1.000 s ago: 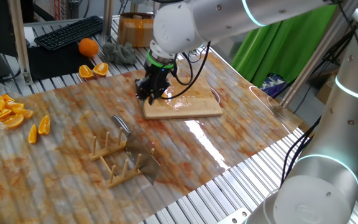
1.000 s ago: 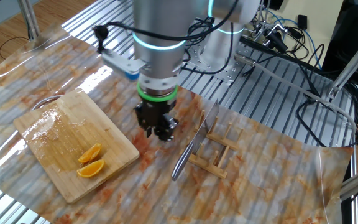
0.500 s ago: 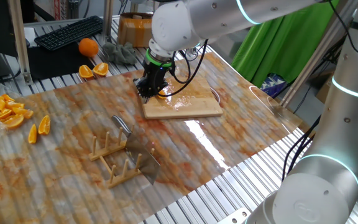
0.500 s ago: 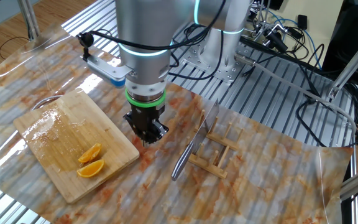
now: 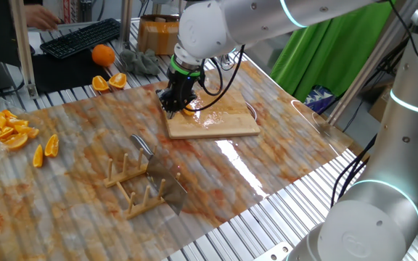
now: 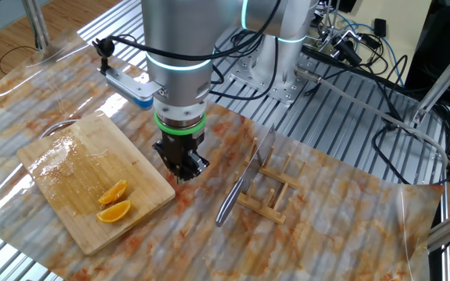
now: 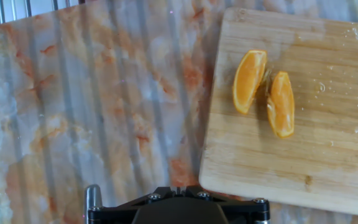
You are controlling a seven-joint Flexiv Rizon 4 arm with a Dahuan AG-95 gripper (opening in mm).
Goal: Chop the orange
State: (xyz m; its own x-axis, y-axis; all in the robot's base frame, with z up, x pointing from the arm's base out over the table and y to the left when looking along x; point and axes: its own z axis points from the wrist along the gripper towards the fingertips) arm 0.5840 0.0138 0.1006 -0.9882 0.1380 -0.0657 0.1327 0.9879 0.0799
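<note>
heap of cut wedges [image 5: 6, 129] sitting far left on the mat, well apart from the work. knife [image 6: 244, 183] leaning in the wooden rack [image 6: 268, 191], right of the gripper [image 6: 180, 165] in the other fixed view. gripper pointing straight down, fingers closed w/ nothing between, hanging just off the board's [image 6: 69, 168] near edge over bare mat. the orange [image 7: 249, 81] lying on the board near that edge, second piece [image 7: 282, 103] just beside it. rest of board showing bare wet wood.

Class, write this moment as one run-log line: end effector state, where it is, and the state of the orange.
end effector: shut, empty, pointing down beside cutting board edge | orange: two wedges on board, untouched | knife: on wooden rack
</note>
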